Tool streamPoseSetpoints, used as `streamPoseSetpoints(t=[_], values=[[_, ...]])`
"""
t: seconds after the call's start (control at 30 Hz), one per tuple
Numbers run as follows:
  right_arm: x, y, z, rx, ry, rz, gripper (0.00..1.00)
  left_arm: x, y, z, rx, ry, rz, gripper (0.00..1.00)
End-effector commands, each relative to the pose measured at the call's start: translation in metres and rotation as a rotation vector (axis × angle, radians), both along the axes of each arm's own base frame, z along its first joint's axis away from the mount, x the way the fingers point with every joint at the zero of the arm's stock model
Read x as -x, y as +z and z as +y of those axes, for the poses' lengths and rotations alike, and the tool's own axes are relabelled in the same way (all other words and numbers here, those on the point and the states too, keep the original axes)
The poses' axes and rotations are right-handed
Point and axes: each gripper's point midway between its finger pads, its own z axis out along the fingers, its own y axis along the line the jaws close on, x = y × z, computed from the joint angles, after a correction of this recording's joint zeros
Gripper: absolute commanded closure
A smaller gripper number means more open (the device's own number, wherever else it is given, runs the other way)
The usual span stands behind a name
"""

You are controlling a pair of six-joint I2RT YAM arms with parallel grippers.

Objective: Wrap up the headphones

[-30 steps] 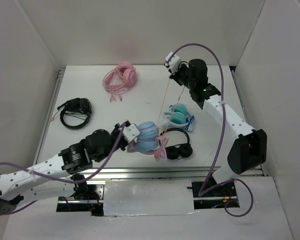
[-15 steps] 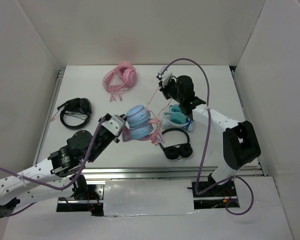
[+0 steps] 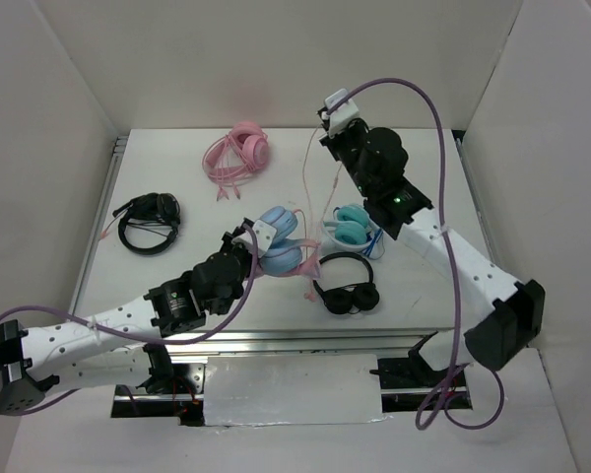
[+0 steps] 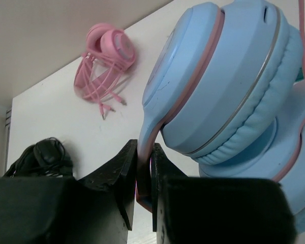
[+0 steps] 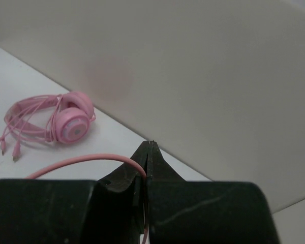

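Five pairs are in view: one blue-and-pink, one all pink, one teal and two black. The headphones (image 3: pixel 279 241) are near the middle of the table (image 3: pixel 167 168). The left gripper (image 4: pixel 144 152) holds them, pinching the pink headband just below an ear cup. Their cable (image 3: pixel 308 182) runs up to the right gripper (image 5: pixel 146 152), which is closed tight on it near the back wall. The teal pair (image 3: pixel 352 227) lies just right of the headphones, and the near black pair (image 3: pixel 345 291) is close in front. The left black pair (image 3: pixel 148 222) and the pink pair (image 3: pixel 238 153) are well apart.
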Motion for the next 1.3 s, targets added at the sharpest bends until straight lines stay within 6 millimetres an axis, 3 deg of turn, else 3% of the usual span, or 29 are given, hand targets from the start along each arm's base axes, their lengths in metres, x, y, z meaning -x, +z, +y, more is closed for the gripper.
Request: streamPoseSetpoints(t=[0.0, 0.2, 0.37, 0.53, 0.67, 0.83, 0.87, 0.9, 0.93, 0.97, 1.07, 1.13, 1.27], values=[[0.038, 0.046, -0.012, -0.009, -0.047, -0.067, 1.0, -0.015, 0.034, 0.025, 0.188, 0.196, -0.053, 1.0], [0.094, 0.091, -0.014, -0.038, -0.014, -0.136, 1.0, -0.038, 0.016, 0.047, 0.183, 0.363, 0.013, 1.0], [0.116, 0.117, -0.018, 0.018, -0.007, -0.231, 1.0, -0.044, -0.001, 0.036, 0.14, 0.306, 0.058, 1.0], [0.102, 0.126, -0.029, 0.144, -0.128, -0.317, 1.0, -0.036, -0.025, 0.013, 0.073, 0.147, 0.135, 1.0], [0.085, 0.115, -0.008, 0.185, -0.056, -0.297, 1.0, -0.022, -0.039, -0.01, 0.035, -0.025, 0.189, 1.0], [0.068, 0.126, 0.006, 0.161, 0.029, -0.294, 1.0, 0.004, -0.051, -0.039, -0.006, -0.234, 0.253, 1.0], [0.059, 0.12, 0.014, 0.152, 0.052, -0.269, 1.0, 0.011, -0.052, -0.044, -0.041, -0.277, 0.247, 1.0], [0.055, 0.13, 0.013, 0.142, 0.079, -0.284, 1.0, 0.015, -0.055, -0.047, -0.061, -0.302, 0.252, 1.0], [0.044, 0.119, 0.022, 0.135, 0.102, -0.242, 1.0, 0.023, -0.056, -0.053, -0.064, -0.343, 0.257, 1.0], [0.04, 0.124, 0.025, 0.13, 0.135, -0.238, 1.0, 0.028, -0.055, -0.056, -0.063, -0.367, 0.253, 1.0], [0.008, 0.096, 0.024, 0.135, 0.142, -0.141, 1.0, 0.043, -0.045, -0.062, -0.038, -0.443, 0.228, 1.0], [-0.012, 0.071, 0.02, 0.138, 0.163, -0.063, 1.0, 0.054, -0.032, -0.061, -0.002, -0.485, 0.194, 1.0], [-0.048, 0.001, 0.016, 0.12, 0.213, 0.125, 1.0, 0.074, 0.007, -0.057, 0.098, -0.595, 0.093, 1.0]])
